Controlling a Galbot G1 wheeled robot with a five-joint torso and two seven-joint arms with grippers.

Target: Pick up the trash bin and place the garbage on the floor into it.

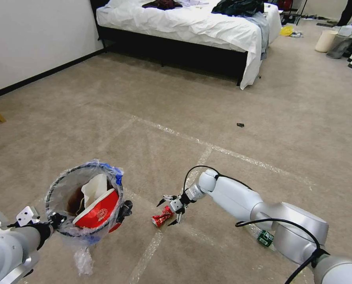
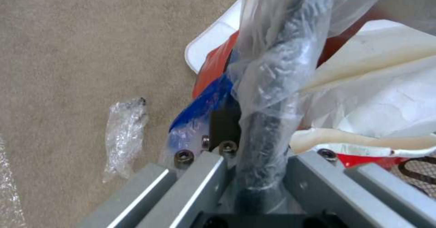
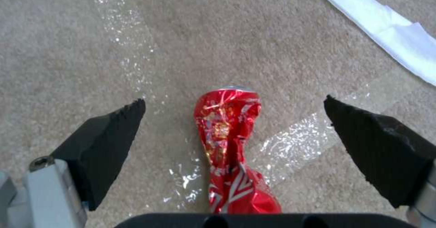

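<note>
Here our left gripper (image 1: 51, 221) is clamped on the bag-lined rim of the trash bin (image 1: 85, 201), lifted off the carpet (image 1: 144, 98) and already stuffed with a crushed paper cup (image 1: 99, 213). Our right gripper (image 3: 234, 119), its jaws spread wide, straddles the crumpled, shiny red can (image 3: 231, 146) lying on a glossy tape line (image 3: 291, 143). A green-labelled bottle (image 1: 264, 238) is mostly hidden behind our right arm.

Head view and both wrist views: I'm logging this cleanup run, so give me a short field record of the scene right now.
bin: bag-lined bin, held off the carpet by its rim
bin contents: paper cup, white paper
left claw: shut on bin rim
right claw: open, low over the can, pads on either side, not touching it
can: crushed red can lying on carpet across a tape line
other litter: clear wrapper, white paper strip, green-labelled bottle
floor: carpet
</note>
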